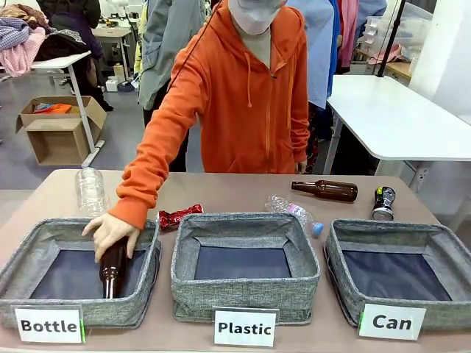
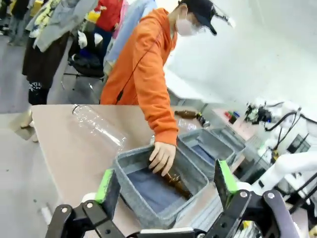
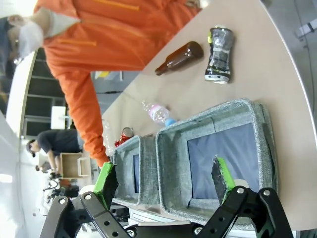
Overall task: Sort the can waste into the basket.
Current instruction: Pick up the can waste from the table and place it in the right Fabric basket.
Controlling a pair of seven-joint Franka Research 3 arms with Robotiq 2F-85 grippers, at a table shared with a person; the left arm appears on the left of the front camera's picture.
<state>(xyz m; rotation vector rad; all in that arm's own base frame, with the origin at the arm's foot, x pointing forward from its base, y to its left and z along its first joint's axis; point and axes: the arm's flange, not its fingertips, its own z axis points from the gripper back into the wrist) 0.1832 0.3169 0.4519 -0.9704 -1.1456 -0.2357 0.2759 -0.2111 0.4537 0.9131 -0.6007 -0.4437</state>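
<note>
A crushed shiny red can [image 1: 179, 216] lies on the table behind the gap between the left and middle bins, also seen small in the right wrist view [image 3: 125, 136]. The black can [image 1: 383, 203] lies behind the grey basket [image 1: 342, 250] with the card "Can"; from the right wrist it appears dented [image 3: 219, 54] beyond that basket [image 3: 171, 163], which holds nothing. My left gripper [image 2: 166, 186] is open above the table's left end. My right gripper [image 3: 166, 181] is open above the basket's near side.
A person in an orange hoodie lowers a brown bottle [image 1: 112, 271] by hand [image 1: 110, 234] into the "Bottle" bin [image 1: 29, 243]. The "Plastic" bin [image 1: 188, 272] stands in the middle. A clear bottle [image 1: 90, 191], a crushed plastic bottle [image 1: 293, 212] and another brown bottle [image 1: 326, 190] lie behind.
</note>
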